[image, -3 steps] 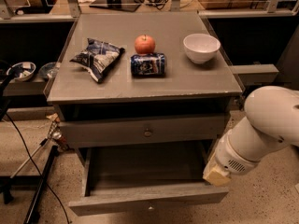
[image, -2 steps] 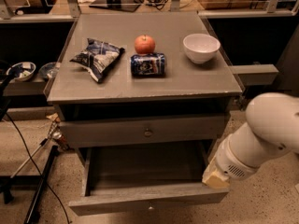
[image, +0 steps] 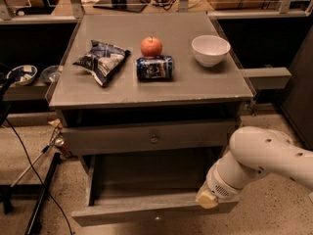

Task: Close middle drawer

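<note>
The middle drawer (image: 142,182) stood pulled far out below the upper drawer (image: 146,138), its low front (image: 117,214) toward the camera. The white arm (image: 259,160) reached in from the right, and its claw (image: 207,199) sat at the right end of that front, at or on the top edge. Whether the claw was apart or together could not be told. On the counter (image: 195,84) lay a chip bag (image: 102,61), an apple (image: 151,46) just behind a can (image: 154,68) on its side, and a white bowl (image: 210,49).
</note>
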You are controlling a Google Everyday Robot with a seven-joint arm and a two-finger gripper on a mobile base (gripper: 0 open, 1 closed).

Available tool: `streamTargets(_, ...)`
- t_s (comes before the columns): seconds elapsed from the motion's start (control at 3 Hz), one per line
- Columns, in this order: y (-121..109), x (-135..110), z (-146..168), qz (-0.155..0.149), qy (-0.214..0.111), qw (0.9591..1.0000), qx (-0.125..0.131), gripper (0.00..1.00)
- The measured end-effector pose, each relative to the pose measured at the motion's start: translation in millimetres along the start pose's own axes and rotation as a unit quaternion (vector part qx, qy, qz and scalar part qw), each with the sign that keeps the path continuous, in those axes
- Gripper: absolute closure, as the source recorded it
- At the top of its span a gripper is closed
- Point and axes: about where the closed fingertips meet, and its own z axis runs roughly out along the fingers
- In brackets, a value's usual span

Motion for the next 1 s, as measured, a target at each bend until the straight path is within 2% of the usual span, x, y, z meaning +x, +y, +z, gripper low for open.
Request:
streamTargets(0.33, -0.2, -0.1, 0.9, 0.001, 0.000, 1.0000, 0.000, 1.00)
streamTargets(0.67, 5.4, 10.5, 11.9, 0.006, -0.006, 1.0000, -0.003, 1.00)
streamTargets(1.0, 10.8, 22.0, 54.7, 0.025, -0.014, 0.9991, -0.031, 1.00)
